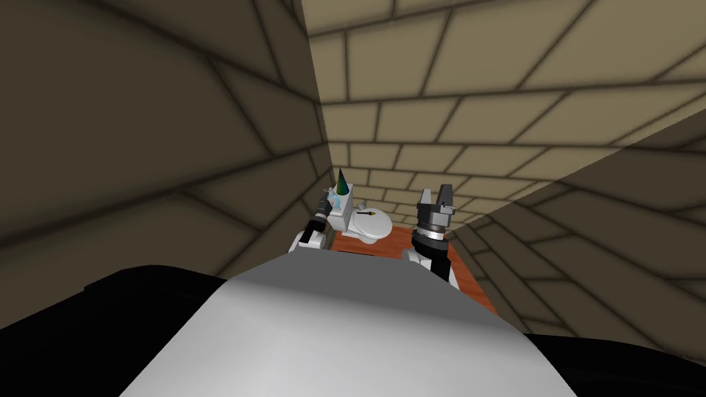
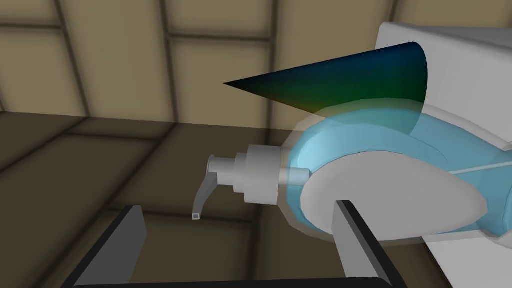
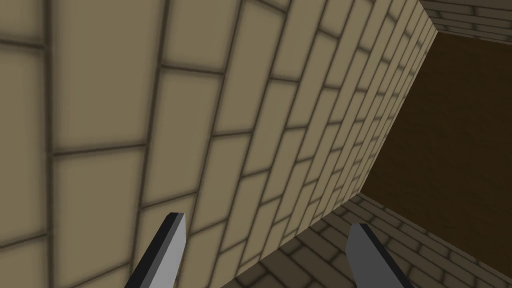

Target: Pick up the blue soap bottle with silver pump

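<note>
Facing a white toilet (image 1: pixel 372 224) in a corner of tan tiled walls, above a red-brown floor (image 1: pixel 463 270). Reaching with the left arm to the toilet's tank (image 2: pixel 450 45), holding the left tool (image 2: pixel 240 239) released, with its fingers (image 2: pixel 352 235) spread wide and gripping nothing. Finding the blue soap bottle (image 2: pixel 365 142) upright on top of the tank, on the side toward the left arm, clear light blue with a pale grey oval label on its front. Seeing its silver pump (image 2: pixel 252 174), with a bent spout, rise from the bottle's neck across the span between the two fingers, though farther off than their tips. Seeing one finger cross in front of the bottle's body at the label; cannot tell whether it touches. Seeing the other finger well apart from the bottle, against the shaded wall. Noting a dark cone (image 2: pixel 350 82), green shading to blue, standing on the tank just beside the bottle and partly behind it. Holding the right arm raised at the other side of the toilet, well apart from the bottle, with the right tool (image 1: pixel 441 195) likewise released, fingers parted around nothing.
</note>
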Tool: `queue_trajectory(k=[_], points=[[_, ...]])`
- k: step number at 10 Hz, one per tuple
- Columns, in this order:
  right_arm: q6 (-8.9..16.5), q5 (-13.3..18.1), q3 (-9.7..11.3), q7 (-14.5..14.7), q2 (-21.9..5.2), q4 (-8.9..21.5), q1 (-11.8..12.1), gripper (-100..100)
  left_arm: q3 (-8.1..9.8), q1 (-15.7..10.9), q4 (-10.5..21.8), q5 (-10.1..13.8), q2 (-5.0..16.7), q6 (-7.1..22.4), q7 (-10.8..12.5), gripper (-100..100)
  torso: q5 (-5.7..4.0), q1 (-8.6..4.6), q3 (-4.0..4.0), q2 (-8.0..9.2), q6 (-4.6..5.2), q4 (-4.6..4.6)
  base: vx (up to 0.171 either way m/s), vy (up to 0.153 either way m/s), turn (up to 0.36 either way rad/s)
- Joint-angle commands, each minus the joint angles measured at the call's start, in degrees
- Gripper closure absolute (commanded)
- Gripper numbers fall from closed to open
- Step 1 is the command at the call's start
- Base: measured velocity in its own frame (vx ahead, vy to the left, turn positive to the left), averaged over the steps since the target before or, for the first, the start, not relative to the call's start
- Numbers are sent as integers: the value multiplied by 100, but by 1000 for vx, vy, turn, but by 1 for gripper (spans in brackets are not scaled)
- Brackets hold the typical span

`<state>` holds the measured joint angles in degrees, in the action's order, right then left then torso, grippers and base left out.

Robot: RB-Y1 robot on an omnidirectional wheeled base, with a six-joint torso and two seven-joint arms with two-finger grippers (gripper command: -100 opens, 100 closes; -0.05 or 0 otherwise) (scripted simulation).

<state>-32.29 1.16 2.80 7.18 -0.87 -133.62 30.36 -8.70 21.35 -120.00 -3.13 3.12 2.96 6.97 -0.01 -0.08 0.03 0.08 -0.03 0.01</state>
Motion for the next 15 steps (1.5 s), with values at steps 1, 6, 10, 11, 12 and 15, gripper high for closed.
queue_trajectory(k=[1,6,10,11,12,15], points=[[0,0,0,0,0,0,0,0,-170,-286,286,-60,-21,-71,189,-100,0,0,0,0,0,0,-59,-25,492],[0,0,1,0,0,0,-1,0,-461,-1335,1377,-177,-64,-211,512,-100,-1,-3,4,5,4,2,-30,-9,187],[0,0,0,0,0,0,-1,0,-753,-2055,2000,-293,-107,-350,835,-100,-1,-1,2,3,2,1,-27,-4,199],[0,0,0,0,0,0,-1,0,-753,-2246,2205,-293,-107,-350,835,-100,-1,-2,5,7,2,2,-27,-15,139],[0,0,1,0,0,0,-2,0,-753,-2422,2367,-293,-107,-350,835,-100,-2,-4,2,2,7,2,-8,-4,-25],[0,0,0,0,0,0,-1,0,-1044,-2955,2826,-410,-150,-490,1158,-100,-1,0,2,3,3,1,-35,-1,252]])
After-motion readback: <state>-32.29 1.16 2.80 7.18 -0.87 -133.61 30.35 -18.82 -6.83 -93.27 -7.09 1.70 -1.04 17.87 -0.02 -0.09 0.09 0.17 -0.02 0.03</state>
